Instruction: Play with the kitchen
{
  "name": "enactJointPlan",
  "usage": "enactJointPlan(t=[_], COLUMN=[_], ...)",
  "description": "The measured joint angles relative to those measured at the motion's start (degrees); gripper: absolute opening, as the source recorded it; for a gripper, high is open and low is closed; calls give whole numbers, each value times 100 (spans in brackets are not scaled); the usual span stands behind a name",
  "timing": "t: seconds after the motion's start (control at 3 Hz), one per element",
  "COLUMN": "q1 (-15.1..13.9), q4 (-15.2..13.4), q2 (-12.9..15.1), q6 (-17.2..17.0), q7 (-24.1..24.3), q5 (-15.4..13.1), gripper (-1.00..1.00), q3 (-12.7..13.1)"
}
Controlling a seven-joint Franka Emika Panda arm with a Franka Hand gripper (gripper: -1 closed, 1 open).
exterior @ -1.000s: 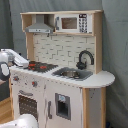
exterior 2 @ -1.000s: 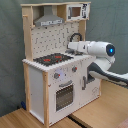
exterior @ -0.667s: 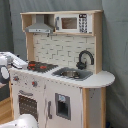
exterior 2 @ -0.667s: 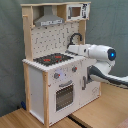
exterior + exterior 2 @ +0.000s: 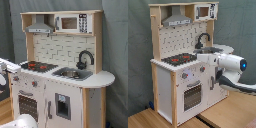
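The kitchen is a tall white and light-wood toy, seen in both exterior views. It has a black stovetop, a grey sink, a black faucet, an oven door, a hood and a microwave. My white arm reaches in from the second exterior view's right. The gripper hangs just above the counter's front edge beside the stovetop. In the first exterior view the gripper shows only partly at the left edge.
The kitchen stands on a wooden floor or tabletop before a grey curtain. A white rounded object sits at the bottom of the first exterior view. The knobs are just below the gripper.
The arm has come down and moved toward the second exterior view's left, closer to the stovetop and counter edge. The kitchen has not moved.
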Motion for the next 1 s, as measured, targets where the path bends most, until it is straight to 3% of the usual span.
enactJointPlan(t=[0.67,1.0], q1=[68,69], q4=[-165,-502], q2=[0,1], q6=[1024,1558], q7=[9,8], q5=[18,19], gripper=[100,100], q3=[634,833])
